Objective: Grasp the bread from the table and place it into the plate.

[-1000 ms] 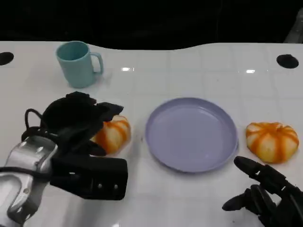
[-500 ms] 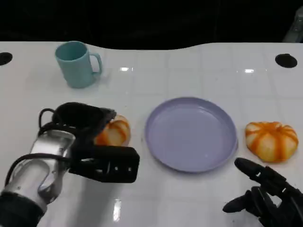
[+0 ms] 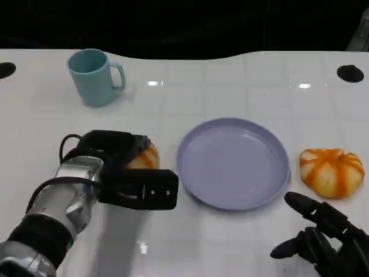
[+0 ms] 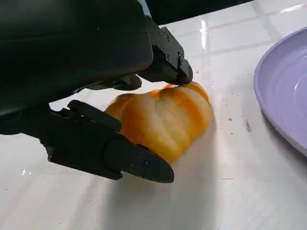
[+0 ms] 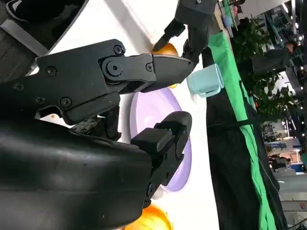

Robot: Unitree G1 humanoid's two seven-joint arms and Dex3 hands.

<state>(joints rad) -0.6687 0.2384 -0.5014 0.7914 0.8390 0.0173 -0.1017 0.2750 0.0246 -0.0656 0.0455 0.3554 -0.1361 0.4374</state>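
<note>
A glossy white tiled desk (image 3: 230, 81) stands against a dark background. One teal mug (image 3: 93, 77) stands far left. The left hand (image 3: 118, 164) has its open fingers around one bread (image 4: 163, 117) resting on the desk just left of the one purple plate (image 3: 233, 163). A second bread (image 3: 331, 172) lies right of it. The right hand (image 3: 323, 239) rests nearby, fingers spread, holding nothing.

Teal mug (image 3: 95, 77) upright at the white table's (image 3: 242, 86) far left.
</note>
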